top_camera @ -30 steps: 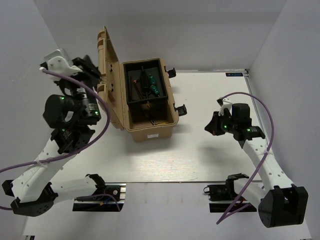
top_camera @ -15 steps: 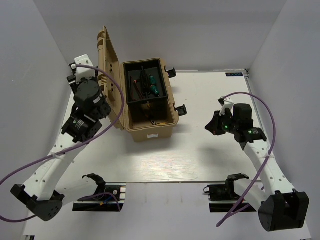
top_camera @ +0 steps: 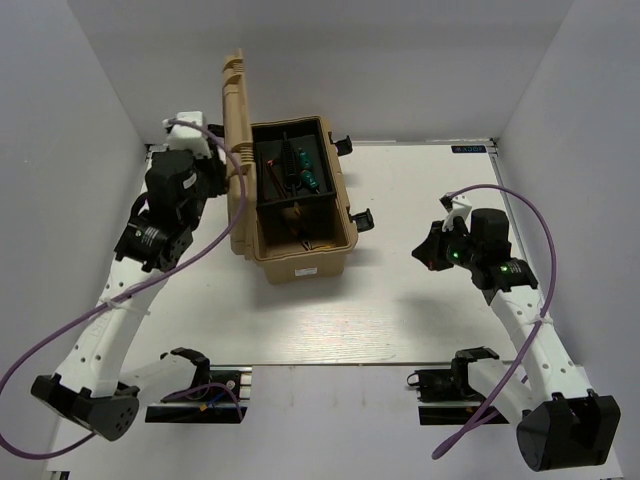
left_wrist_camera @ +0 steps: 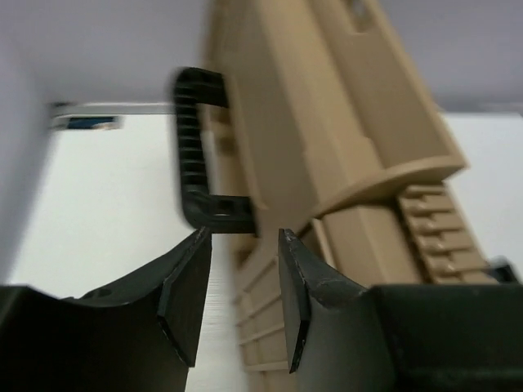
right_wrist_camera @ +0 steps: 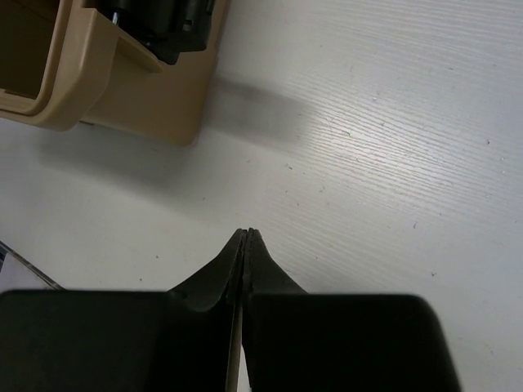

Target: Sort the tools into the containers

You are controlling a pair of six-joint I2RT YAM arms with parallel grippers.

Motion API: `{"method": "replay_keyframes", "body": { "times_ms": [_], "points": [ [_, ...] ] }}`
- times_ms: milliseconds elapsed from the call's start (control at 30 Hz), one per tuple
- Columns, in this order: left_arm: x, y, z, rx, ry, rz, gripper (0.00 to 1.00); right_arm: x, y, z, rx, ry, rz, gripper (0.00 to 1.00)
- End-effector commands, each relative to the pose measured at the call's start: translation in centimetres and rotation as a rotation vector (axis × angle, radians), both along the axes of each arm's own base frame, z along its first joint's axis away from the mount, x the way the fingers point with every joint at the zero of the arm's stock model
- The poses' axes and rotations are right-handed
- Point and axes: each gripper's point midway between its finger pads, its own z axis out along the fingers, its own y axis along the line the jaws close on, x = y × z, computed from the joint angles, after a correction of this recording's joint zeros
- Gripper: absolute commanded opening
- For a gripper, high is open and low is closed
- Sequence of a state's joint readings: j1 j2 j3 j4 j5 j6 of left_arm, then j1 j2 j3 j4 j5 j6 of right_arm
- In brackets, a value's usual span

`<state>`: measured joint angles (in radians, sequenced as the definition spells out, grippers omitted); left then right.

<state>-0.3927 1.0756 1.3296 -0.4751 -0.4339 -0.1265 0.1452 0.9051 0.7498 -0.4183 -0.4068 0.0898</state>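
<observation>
The tan toolbox (top_camera: pixel 300 262) stands open at the table's back left, its ribbed lid (top_camera: pixel 237 150) nearly upright. In its black tray lie the tools: a green-handled screwdriver (top_camera: pixel 311 181) and dark, reddish pieces (top_camera: pixel 272 176) that I cannot make out singly. My left gripper (top_camera: pixel 214 163) is just behind the lid, against its outer face. In the left wrist view that gripper (left_wrist_camera: pixel 243 237) is open with nothing between its fingers, and the lid (left_wrist_camera: pixel 359 122) and its black handle (left_wrist_camera: pixel 196 155) are right in front. My right gripper (top_camera: pixel 426 255) hovers shut over bare table right of the box (right_wrist_camera: pixel 245 233).
Black latches (top_camera: pixel 362 221) stick out of the toolbox's right side; one latch (right_wrist_camera: pixel 172 24) and the box corner (right_wrist_camera: pixel 122 90) show in the right wrist view. White walls close in the table on the left, back and right. Two black stands (top_camera: pixel 200 385) sit at the near edge.
My left arm has swung right, in behind the lid. The lid has tipped from leaning far left to almost upright. The right arm has barely moved.
</observation>
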Motion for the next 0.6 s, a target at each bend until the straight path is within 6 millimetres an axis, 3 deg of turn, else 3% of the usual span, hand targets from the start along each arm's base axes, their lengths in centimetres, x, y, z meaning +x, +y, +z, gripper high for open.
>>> {"method": "replay_keyframes", "body": {
  "times_ms": [0, 33, 100, 200, 300, 367, 400, 500, 567],
  "points": [
    [-1.0, -9.6, -2.4, -0.036, 0.159, -0.524, 0.49, 0.6, 0.1, 0.8, 0.004, -0.031, 0.007, 0.0],
    [-1.8, -11.6, -2.9, -0.052, 0.208, -0.649, 0.49, 0.6, 0.1, 0.8, 0.003, -0.029, 0.007, 0.0],
    [-1.1, -13.3, -5.6, -0.057, 0.287, -0.719, 0.49, 0.7, 0.0, 0.8, 0.001, -0.031, 0.0, 0.0],
    [-1.9, -15.9, -6.5, -0.107, 0.315, -0.881, 0.52, 0.6, -0.1, 0.6, -0.003, -0.029, -0.003, 0.0],
    [-1.6, -15.5, -4.0, -0.106, 0.214, -0.852, 0.56, 0.9, -0.3, 0.4, -0.011, -0.024, -0.006, 0.0],
    [-2.5, -14.0, -0.1, -0.098, 0.083, -0.79, 0.61, 1.1, -0.7, 0.3, -0.028, -0.028, -0.021, 0.03],
    [-2.8, -13.4, 0.8, -0.094, 0.056, -0.769, 0.63, 1.2, -0.7, 0.2, -0.034, -0.03, -0.022, 0.17],
    [-4.8, -12.0, 4.0, -0.093, -0.054, -0.742, 0.76, 1.7, -1.1, -0.4, -0.061, -0.013, -0.043, 0.41],
    [-5.6, -11.5, 2.8, -0.089, -0.041, -0.723, 0.85, 2.2, -1.3, -0.6, -0.072, -0.003, -0.047, 0.46]
  ]
}}
